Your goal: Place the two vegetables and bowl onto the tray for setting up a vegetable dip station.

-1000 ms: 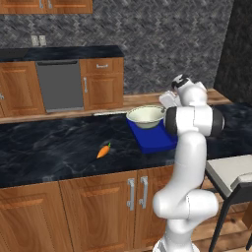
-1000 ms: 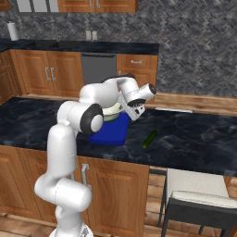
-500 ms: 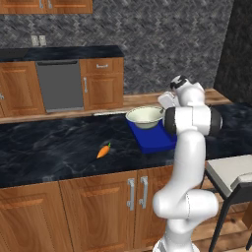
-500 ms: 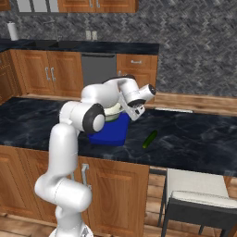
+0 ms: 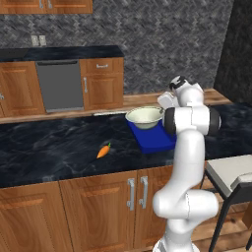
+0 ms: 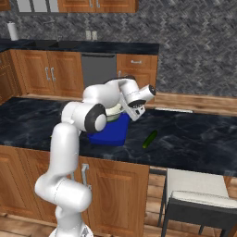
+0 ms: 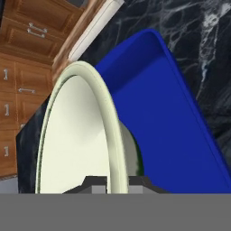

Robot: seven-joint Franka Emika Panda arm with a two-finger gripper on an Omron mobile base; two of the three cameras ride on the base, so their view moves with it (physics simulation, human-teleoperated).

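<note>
Black marble with pale veins formed the tabletop [image 5: 44, 147], set on wooden cabinets [image 5: 98, 211] with metal handles. No brand, label or writing could be read anywhere. Behind it ran a grey herringbone wall [image 5: 147, 44], a second dark counter [image 5: 64, 52], a grey dishwasher front [image 5: 60, 86] and more wooden doors. A grey-seated chair [image 6: 201, 194] stood just beside the cabinets.

Bowl [image 5: 144, 117]: wide, round, pale cream with a slightly greenish inside, thick rolled rim. It sat over the far end of the tray [image 5: 153, 139], which was bright blue, shallow and rectangular with low raised edges, resting on the tabletop. In the hand view the bowl [image 7: 81, 135] appeared edge-on with the tray floor [image 7: 167, 126] beyond it; whether the bowl's base touched the tray could not be told.

Pincer [image 7: 118, 180]: clenched on the bowl's rim, one tip on each side of the rim wall.

Carrot [image 5: 103, 150]: small, orange, green tip, lying on the tabletop well apart from the tray, on the robot's left. Dark green elongated vegetable [image 6: 149, 139]: lying on the tabletop near the tray, on its other side, not touching it.
</note>
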